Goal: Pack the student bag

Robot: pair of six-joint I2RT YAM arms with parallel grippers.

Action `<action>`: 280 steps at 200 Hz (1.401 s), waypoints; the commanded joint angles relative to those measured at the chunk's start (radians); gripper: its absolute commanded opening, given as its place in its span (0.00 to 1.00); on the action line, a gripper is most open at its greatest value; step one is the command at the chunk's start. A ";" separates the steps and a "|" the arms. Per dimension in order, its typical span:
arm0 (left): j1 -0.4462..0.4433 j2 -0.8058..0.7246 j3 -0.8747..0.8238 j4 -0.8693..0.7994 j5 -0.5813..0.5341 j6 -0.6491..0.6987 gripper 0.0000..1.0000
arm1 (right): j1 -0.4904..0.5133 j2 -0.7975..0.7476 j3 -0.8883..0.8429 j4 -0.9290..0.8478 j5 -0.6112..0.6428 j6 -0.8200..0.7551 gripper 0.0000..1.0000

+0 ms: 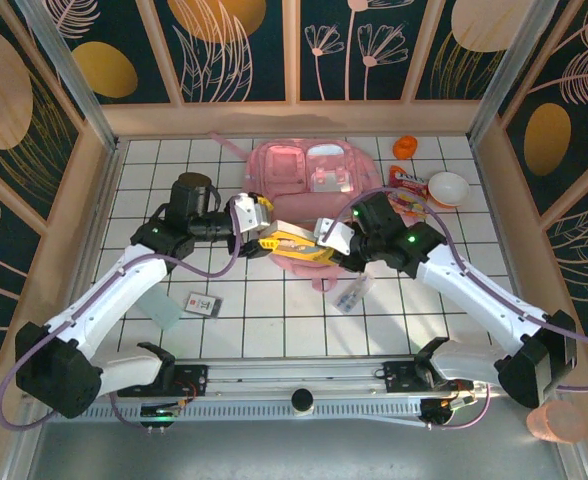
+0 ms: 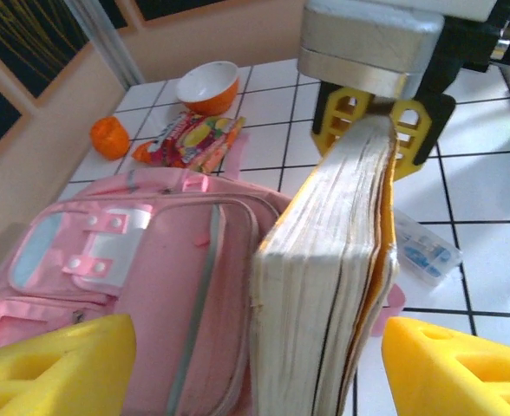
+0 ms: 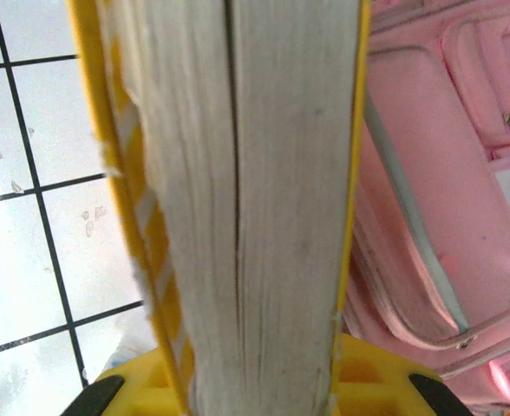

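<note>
- One pale pink student bag (image 1: 304, 175) lies flat at the far middle of the tiled table (image 1: 174, 170), front pockets, grey zips and translucent panels facing up.
- Right gripper (image 1: 326, 235) clamps a thick yellow-covered book (image 1: 292, 243) just in front of the bag.
- Left gripper (image 1: 262, 228) stands released, its yellow fingers (image 2: 55, 364) clear of the book's sides.

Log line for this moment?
right gripper: shut on thick yellow-covered book | left gripper: open, straddling book | pale pink backpack: book not yet inside
</note>
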 commanded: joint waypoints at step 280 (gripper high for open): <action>-0.007 0.044 -0.157 0.793 0.350 -0.641 0.00 | -0.619 -0.597 -0.588 0.933 -0.632 0.848 0.79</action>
